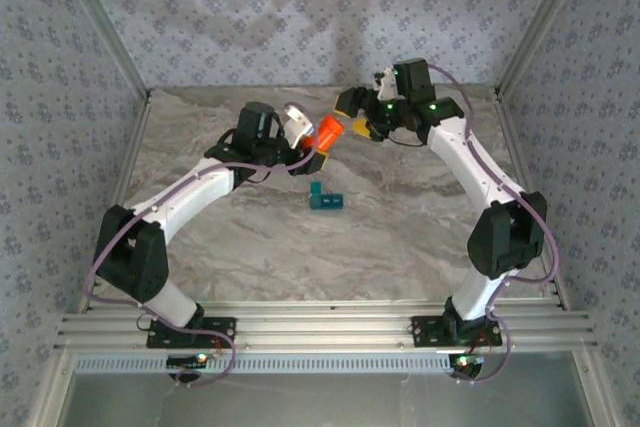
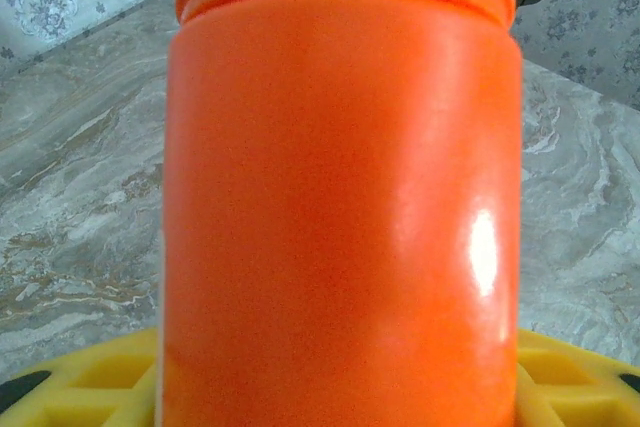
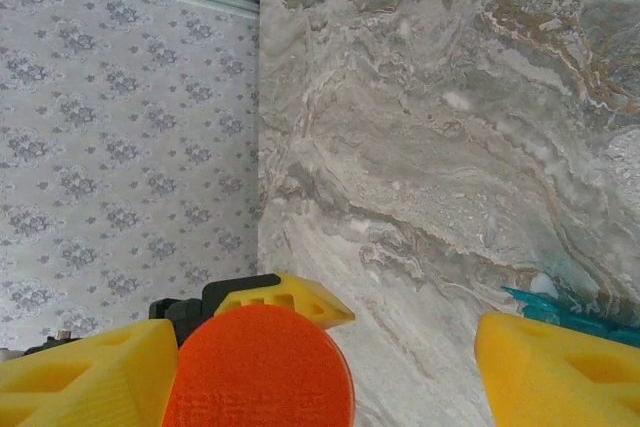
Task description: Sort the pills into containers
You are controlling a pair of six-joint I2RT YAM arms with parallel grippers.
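Note:
My left gripper (image 1: 320, 143) is shut on the orange bottle (image 1: 329, 131), held tilted above the back of the table. In the left wrist view the bottle (image 2: 340, 207) stands very close, with yellow fingers (image 2: 90, 377) on both sides at the bottom. My right gripper (image 1: 356, 115) faces the bottle's cap end. Its jaws (image 3: 320, 377) are open just short of the round orange cap (image 3: 258, 372), which appears nearer the left finger (image 3: 80, 382), with a wide gap to the right finger (image 3: 550, 367). The teal containers (image 1: 325, 199) lie on the table in front of both grippers, one corner (image 3: 560, 302) in the right wrist view. The pills are hidden.
The marble table (image 1: 400, 217) is boxed in by patterned walls (image 1: 300, 17) at the back and sides, with metal corner posts (image 1: 105, 27). A yellow finger (image 3: 290, 302) of the left gripper pokes out behind the cap. Both arm bases sit on the aluminium rail (image 1: 320, 327).

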